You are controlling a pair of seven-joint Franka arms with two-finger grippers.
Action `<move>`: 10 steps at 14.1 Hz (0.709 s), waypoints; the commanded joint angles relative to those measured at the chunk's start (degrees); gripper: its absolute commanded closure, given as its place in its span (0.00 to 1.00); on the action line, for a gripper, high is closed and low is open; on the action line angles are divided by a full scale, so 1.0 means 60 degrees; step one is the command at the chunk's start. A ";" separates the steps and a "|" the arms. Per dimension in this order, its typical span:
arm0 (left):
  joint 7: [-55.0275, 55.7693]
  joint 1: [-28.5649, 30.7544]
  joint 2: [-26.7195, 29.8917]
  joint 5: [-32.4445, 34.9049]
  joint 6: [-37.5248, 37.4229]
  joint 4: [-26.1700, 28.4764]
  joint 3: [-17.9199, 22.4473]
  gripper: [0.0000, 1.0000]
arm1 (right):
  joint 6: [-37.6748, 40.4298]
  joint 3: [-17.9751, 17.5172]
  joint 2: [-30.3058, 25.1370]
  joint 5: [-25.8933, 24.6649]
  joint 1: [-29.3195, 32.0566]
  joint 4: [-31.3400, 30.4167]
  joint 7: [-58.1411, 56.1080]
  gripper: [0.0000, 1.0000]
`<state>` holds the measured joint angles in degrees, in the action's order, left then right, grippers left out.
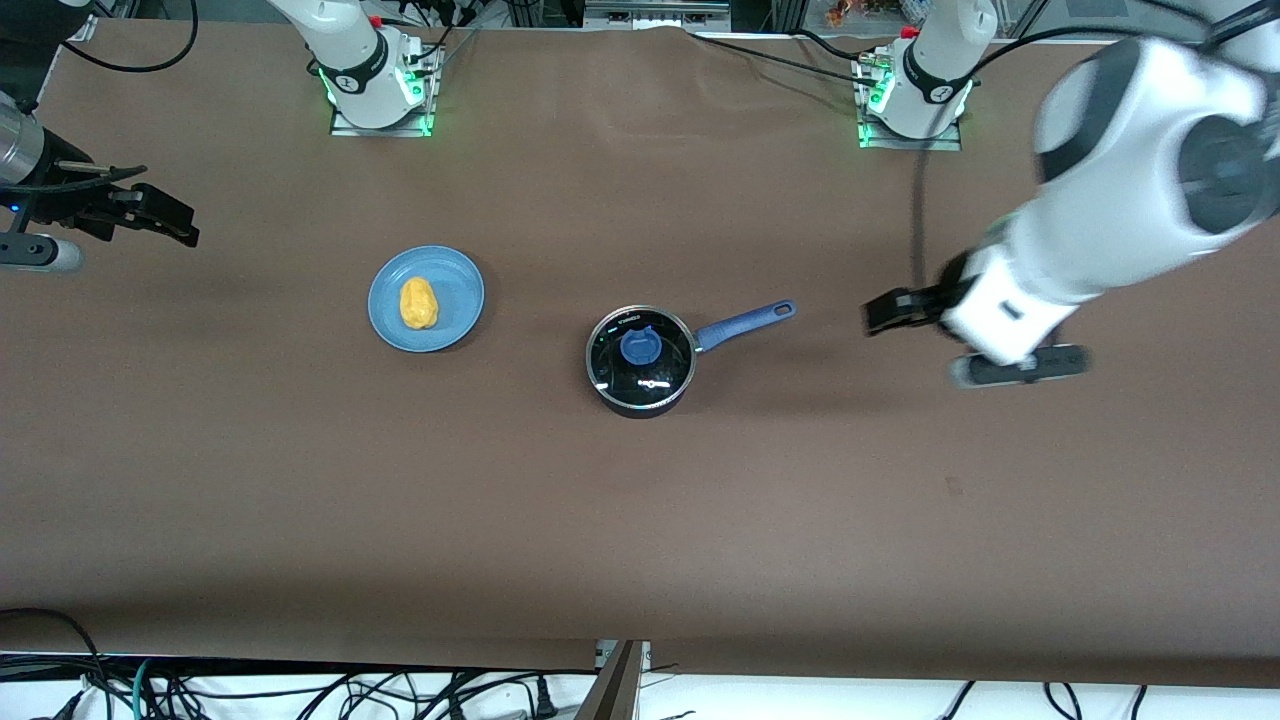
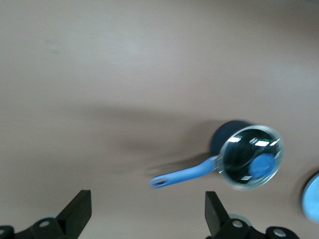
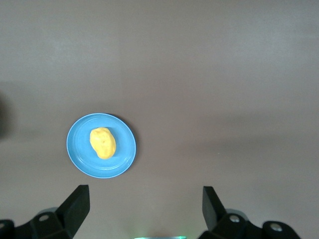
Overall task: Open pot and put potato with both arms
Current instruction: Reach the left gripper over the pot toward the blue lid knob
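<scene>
- Brown table (image 1: 640, 520) held the pot (image 1: 640, 362) near mid-table, glass lid (image 1: 641, 352) seated on it, blue knob (image 1: 640, 346) on top.
- Pot handle (image 1: 745, 323) pointed toward the left arm's end of the table, angled slightly away from the front camera.
- Potato (image 1: 419, 303) lay on a blue plate (image 1: 455, 318), well apart from the pot, toward the right arm's end and a bit farther from the front camera than the pot.
- Left gripper (image 1: 885, 312) hung in the air over bare table past the handle tip, not touching anything. Jaws spread wide in the left wrist view, nothing between the fingers (image 2: 77, 211). That view showed the pot (image 2: 249, 155) with lid on and handle (image 2: 182, 175) toward the gripper.
- Right gripper (image 1: 165, 220) was up at the right arm's end of the table, well apart from the plate. Jaws wide too, fingers (image 3: 77, 205) empty; the right wrist view looked down on plate (image 3: 122, 154) and potato (image 3: 102, 143).
- Neither gripper touched pot, lid or potato.
</scene>
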<state>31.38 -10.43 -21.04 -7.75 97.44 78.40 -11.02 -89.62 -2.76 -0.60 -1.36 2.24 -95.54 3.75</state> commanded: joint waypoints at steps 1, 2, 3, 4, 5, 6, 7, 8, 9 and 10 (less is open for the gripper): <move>0.1620 -0.1332 -0.0914 0.0264 0.1143 -0.0220 0.0108 0.00 | 0.0084 -0.0111 -0.0266 -0.0067 0.0154 -0.0205 -0.0172 0.00; 0.2219 -0.1758 -0.1237 0.0469 0.1656 -0.0249 0.0108 0.00 | 0.0084 -0.0097 -0.0251 -0.0067 0.0154 -0.0205 -0.0171 0.00; 0.2820 -0.2081 -0.1516 0.0602 0.2241 -0.0249 0.0108 0.00 | 0.0098 -0.0096 -0.0266 -0.0053 0.0154 -0.0205 -0.0171 0.00; 0.3276 -0.2403 -0.1808 0.0792 0.2740 -0.0249 0.0108 0.00 | 0.0127 -0.0096 -0.0266 -0.0052 0.0154 -0.0205 -0.0171 0.00; 0.3643 -0.2726 -0.2058 0.1055 0.3020 -0.0264 0.0123 0.00 | 0.0128 -0.0096 -0.0266 -0.0052 0.0154 -0.0205 -0.0171 0.00; 0.3994 -0.2975 -0.2278 0.1405 0.3168 -0.0278 0.0123 0.00 | 0.0128 -0.0096 -0.0266 -0.0052 0.0154 -0.0205 -0.0171 0.00; 0.4288 -0.3166 -0.2483 0.1728 0.3228 -0.0380 0.0108 0.00 | 0.0142 -0.0096 -0.0266 -0.0052 0.0154 -0.0205 -0.0171 0.00; 0.4581 -0.3386 -0.2746 0.2007 0.3228 -0.0541 0.0108 0.00 | 0.0128 -0.0096 -0.0266 -0.0052 0.0154 -0.0205 -0.0171 0.00; 0.4888 -0.3591 -0.3039 0.2285 0.3243 -0.0745 0.0123 0.00 | 0.0142 -0.0096 -0.0266 -0.0052 0.0154 -0.0205 -0.0171 0.00; 0.5196 -0.3767 -0.3303 0.2505 0.3243 -0.0965 0.0123 0.00 | 0.0157 -0.0096 -0.0280 -0.0052 0.0154 -0.0219 -0.0171 0.00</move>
<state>58.94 -30.68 -37.16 3.98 117.32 77.31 -11.11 -89.22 -2.75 -0.62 -1.36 2.28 -95.60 3.73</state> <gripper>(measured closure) 0.000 0.000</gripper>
